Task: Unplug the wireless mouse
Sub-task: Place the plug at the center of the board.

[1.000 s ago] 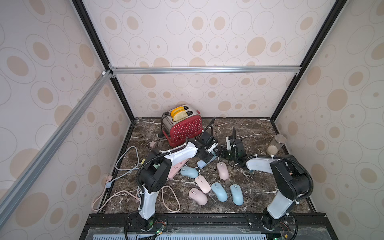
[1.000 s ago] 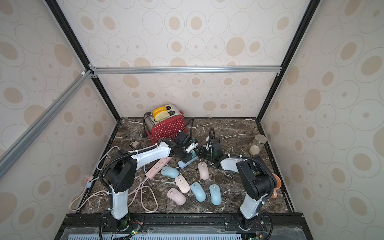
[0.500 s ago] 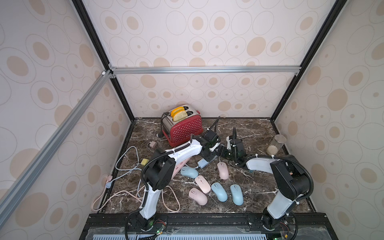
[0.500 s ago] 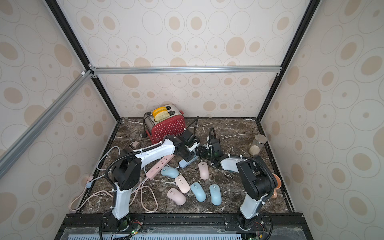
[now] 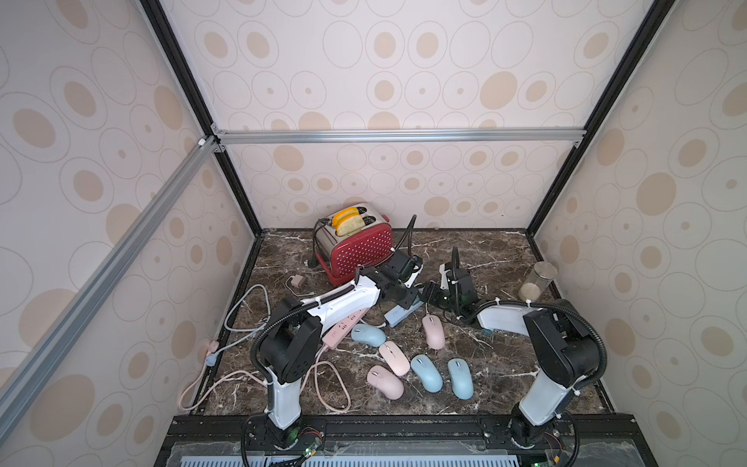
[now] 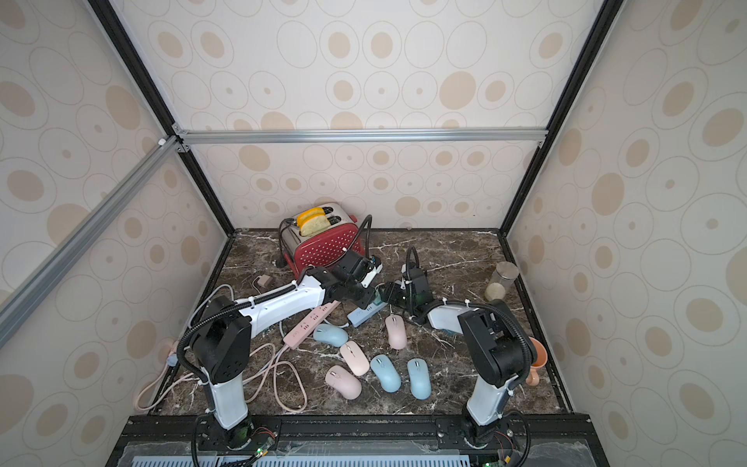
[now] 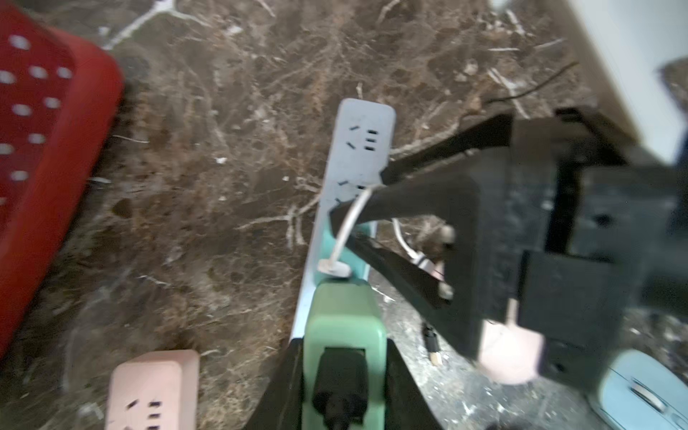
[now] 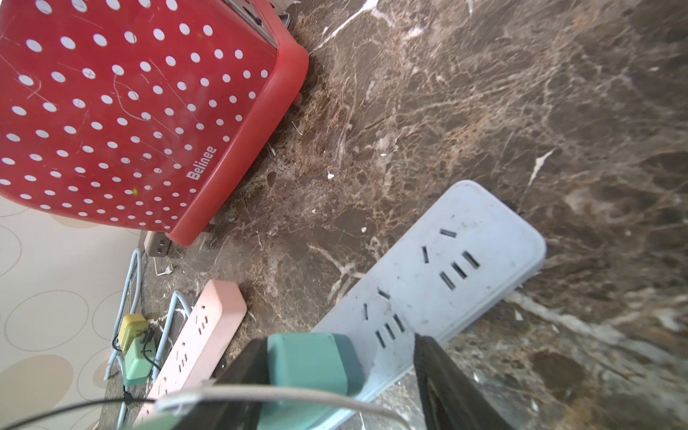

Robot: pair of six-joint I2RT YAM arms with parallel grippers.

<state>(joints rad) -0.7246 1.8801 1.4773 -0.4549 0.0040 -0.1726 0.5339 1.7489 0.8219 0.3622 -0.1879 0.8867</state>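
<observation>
Left wrist view, left gripper [image 7: 342,348] pinching green adapter [image 7: 344,320] (on blue strip [image 7: 363,149]); right gripper [image 8: 338,340] spread around teal adapter [image 8: 309,361]

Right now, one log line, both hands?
left hand: shut on green adapter | right hand: open, astride teal adapter | white cable: plug at green adapter | unplug: pending

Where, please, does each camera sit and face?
A top view: high above the arm bases, looking down on the dark marble tabletop; both arms whole.
A top view: alongside, facing likewise; same tabletop and arms.
Right wrist: on the right arm, looking past the open right gripper around a teal plug adapter at the pale blue power strip and red dotted toaster.
Left wrist: on the left arm, looking past the left gripper shut on a pale green plug adapter; right gripper visible.
Shared: both wrist views show strip and toaster.
</observation>
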